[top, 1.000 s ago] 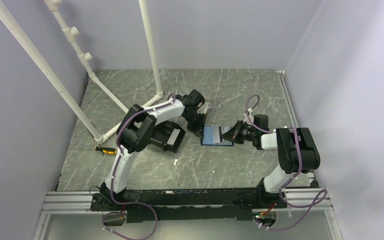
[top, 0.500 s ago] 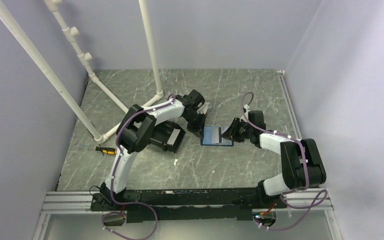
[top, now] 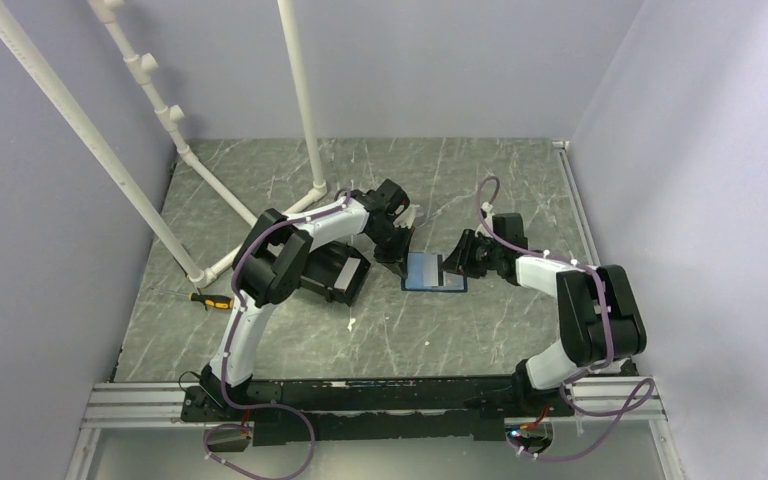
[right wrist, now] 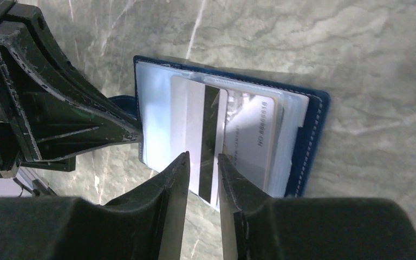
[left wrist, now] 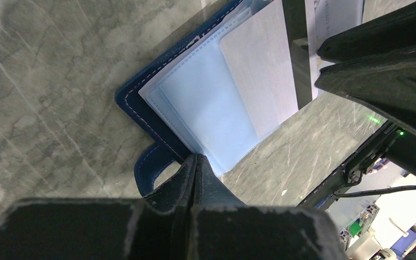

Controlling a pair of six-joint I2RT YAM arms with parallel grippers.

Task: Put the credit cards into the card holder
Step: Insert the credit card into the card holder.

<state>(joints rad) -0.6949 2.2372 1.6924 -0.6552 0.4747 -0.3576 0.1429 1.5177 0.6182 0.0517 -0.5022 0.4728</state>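
The card holder (top: 434,272) lies open and flat near the middle of the table (top: 480,190), its navy cover down and the pale blue sleeves facing up. The left fingers (left wrist: 208,187) are pressed together, and their tip rests against the holder's left edge right beside the snap tab (left wrist: 149,168). From the other side, the right fingers (right wrist: 168,189) hang over the holder's right half with a narrow gap between them, gripping nothing.

Under that gap sits a whitish card with a black stripe (right wrist: 192,130), lying flat among the clear sleeves. I cannot tell how far it is tucked in. Just to its right, partly under it, is a second pale card with a printed number (right wrist: 252,135), also inside the holder's outline.

A black bin (top: 335,272) sits just left of the left arm's wrist, and a yellow-handled screwdriver (top: 210,300) lies near the table's left edge.
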